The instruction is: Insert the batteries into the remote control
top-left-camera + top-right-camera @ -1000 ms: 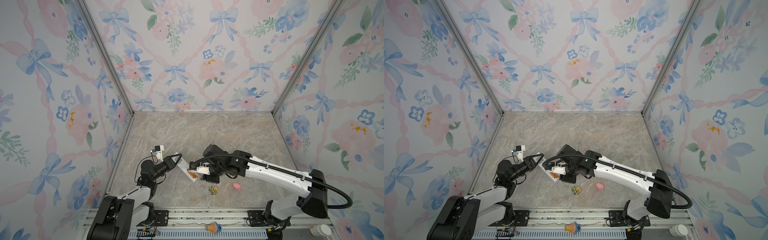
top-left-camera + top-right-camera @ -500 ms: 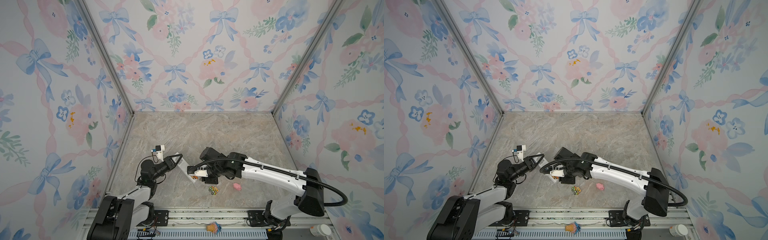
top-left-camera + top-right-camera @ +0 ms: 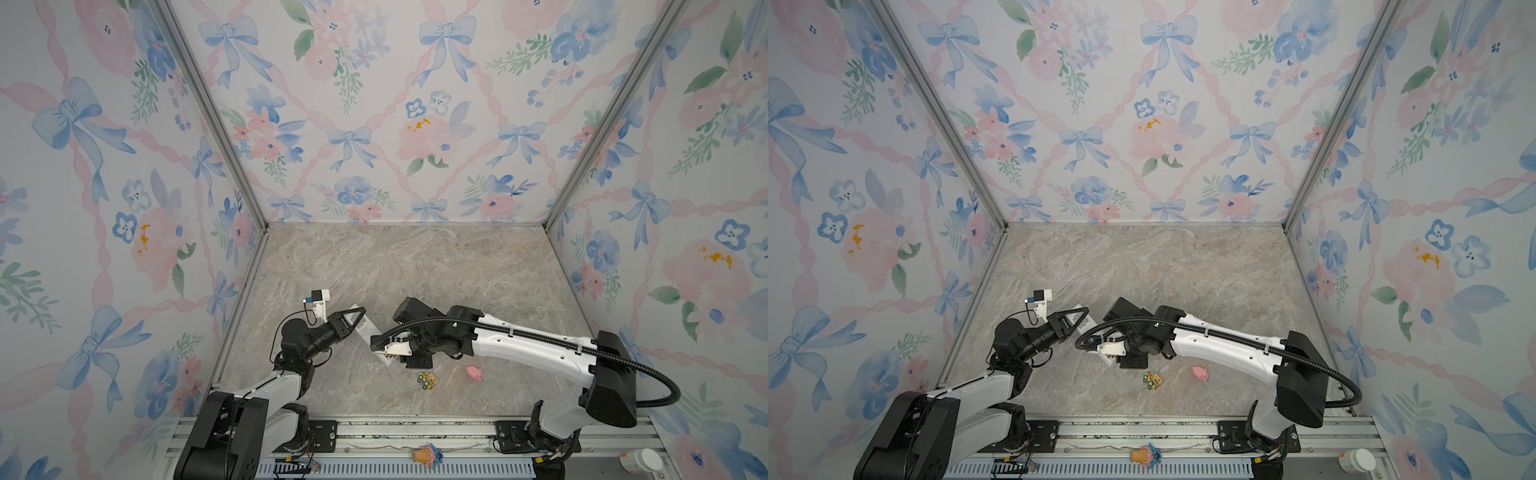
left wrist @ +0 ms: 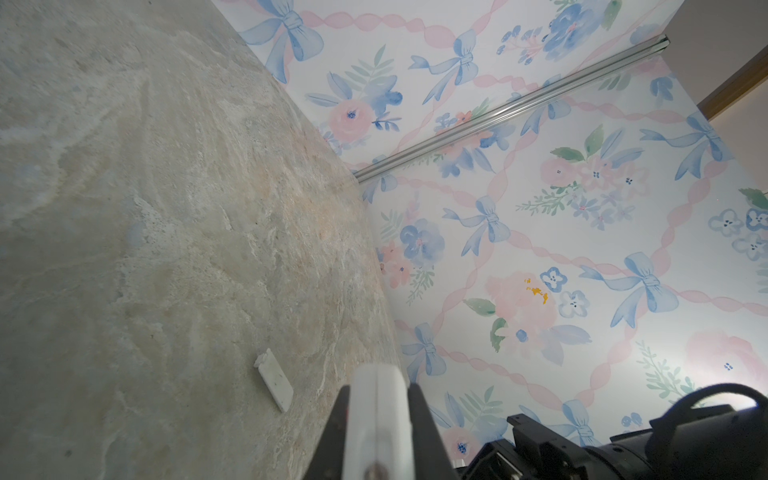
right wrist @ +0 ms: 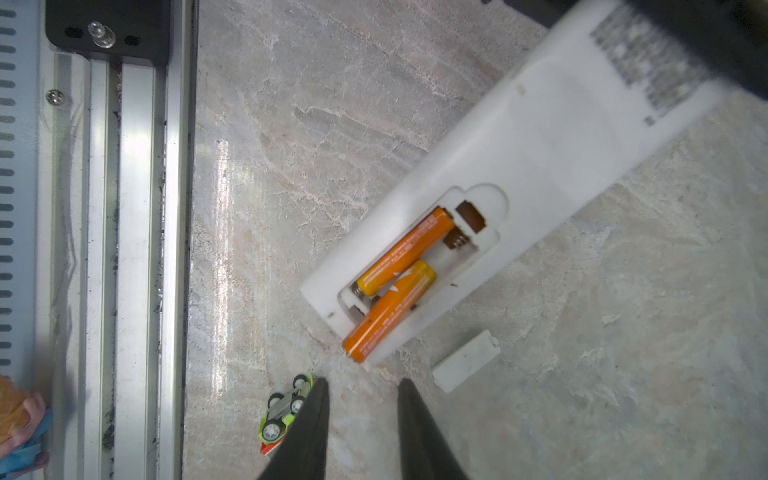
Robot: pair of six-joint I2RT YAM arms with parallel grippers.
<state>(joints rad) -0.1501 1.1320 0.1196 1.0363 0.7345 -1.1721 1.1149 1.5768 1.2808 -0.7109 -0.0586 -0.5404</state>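
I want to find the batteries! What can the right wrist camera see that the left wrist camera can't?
Only the right wrist camera: the two orange batteries in the open back of the remote control, one poking out past its end, plus the toy car and the open right claw. Only the left wrist camera: the flowery walls. Both: the remote control, the left claw shut on its edge, the small white lid lying loose, and the stone table.

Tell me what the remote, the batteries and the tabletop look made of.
Remote: matte white plastic, likely, by its smooth moulded shell.
Batteries: glossy orange-yellow printed wrap, presumably over metal.
Tabletop: veined stone pattern with a sheen; stone or laminate, cannot tell.
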